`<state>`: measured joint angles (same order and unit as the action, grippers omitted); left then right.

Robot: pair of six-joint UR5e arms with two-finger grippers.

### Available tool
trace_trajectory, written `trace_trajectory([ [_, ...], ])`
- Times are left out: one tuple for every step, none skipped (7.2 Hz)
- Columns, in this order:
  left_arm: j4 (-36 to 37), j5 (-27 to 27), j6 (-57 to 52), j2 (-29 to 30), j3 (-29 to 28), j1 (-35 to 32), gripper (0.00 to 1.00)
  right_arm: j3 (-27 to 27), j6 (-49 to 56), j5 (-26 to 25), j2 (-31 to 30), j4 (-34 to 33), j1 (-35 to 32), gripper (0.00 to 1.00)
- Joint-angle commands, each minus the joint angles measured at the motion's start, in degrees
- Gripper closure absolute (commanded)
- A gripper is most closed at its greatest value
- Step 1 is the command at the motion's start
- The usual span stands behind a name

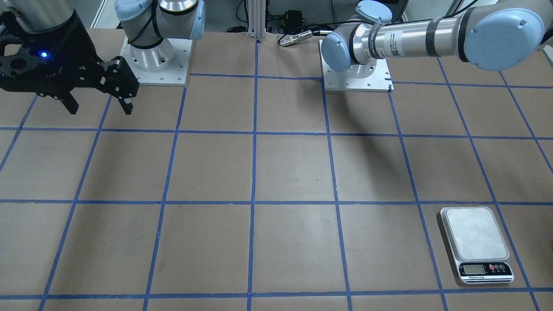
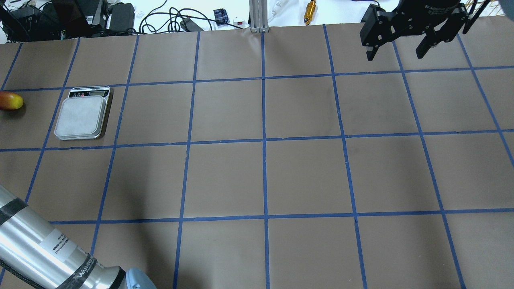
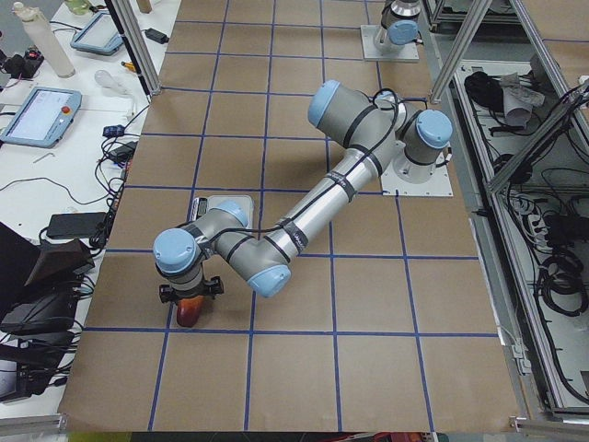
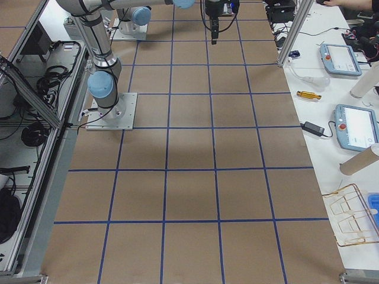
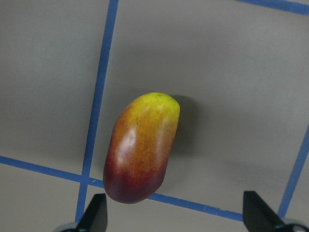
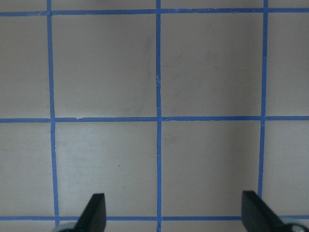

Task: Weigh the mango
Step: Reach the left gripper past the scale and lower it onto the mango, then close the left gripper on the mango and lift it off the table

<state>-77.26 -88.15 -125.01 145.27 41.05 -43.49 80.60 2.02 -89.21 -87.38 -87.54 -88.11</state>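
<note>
Brown gridded table (image 2: 305, 176) bears a glossy mango (image 5: 141, 147), yellow tip blending to red; left and right jaws gape

The table (image 2: 225, 180) carries a mango (image 2: 11, 100) and scale (image 2: 81, 117).

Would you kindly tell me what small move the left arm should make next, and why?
Probably lower the left gripper around the mango, nudging it sideways first: the jaws stand open above the fruit, which lies on the table nearer one finger than the other. The scale has nothing on it.
</note>
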Motion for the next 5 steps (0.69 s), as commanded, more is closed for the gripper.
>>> trace_trajectory([
  [-0.1,1.8,-3.5,3.6,-4.4,0.2,0.04,0.0,0.0,0.0,0.0,0.0,0.0,0.00],
  [-0.1,4.4,-4.3,5.0,-4.4,0.2,0.04,0.0,0.0,0.0,0.0,0.0,0.0,0.00],
  [-0.1,4.9,-5.5,5.9,-4.4,0.2,0.04,0.0,0.0,0.0,0.0,0.0,0.0,0.00],
  [0.0,4.9,-5.6,6.6,-4.5,0.2,0.04,0.0,0.0,0.0,0.0,0.0,0.0,0.00],
  [0.0,4.9,-5.6,7.1,-4.5,0.2,0.04,0.0,0.0,0.1,0.0,0.0,0.0,0.00],
])
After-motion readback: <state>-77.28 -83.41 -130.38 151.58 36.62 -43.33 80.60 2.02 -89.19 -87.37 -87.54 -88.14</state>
